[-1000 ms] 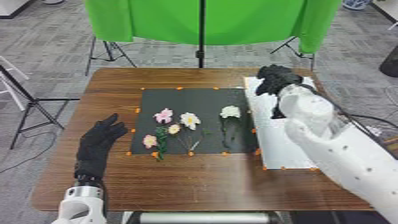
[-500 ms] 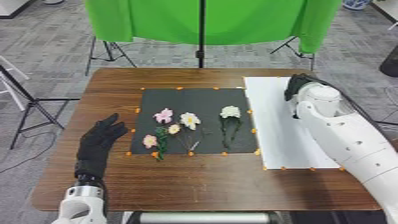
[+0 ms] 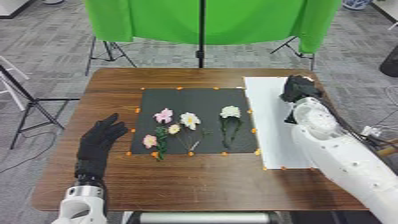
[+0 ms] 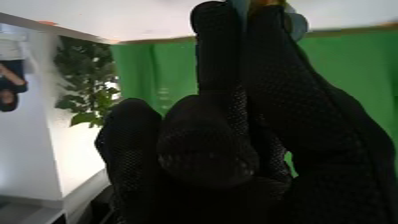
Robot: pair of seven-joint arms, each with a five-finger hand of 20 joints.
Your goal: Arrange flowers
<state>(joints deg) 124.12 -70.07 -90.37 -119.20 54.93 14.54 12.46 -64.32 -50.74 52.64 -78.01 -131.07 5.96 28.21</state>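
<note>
In the head view, my right hand (image 3: 300,90) is over the white sheet (image 3: 269,105) at upper right, its fingers pinching a small teal-and-yellow thing (image 4: 298,26) I can't identify. My left hand (image 3: 103,133), at left, is relaxed and open. Pink, cream and white flowers (image 3: 190,120) lie on the dark mat (image 3: 182,99) mid-frame.

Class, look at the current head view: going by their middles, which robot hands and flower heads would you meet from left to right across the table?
Left hand → nearer pink flower → farther pink flower → small cream flower → large white flower → separate pale flower → right hand
</note>
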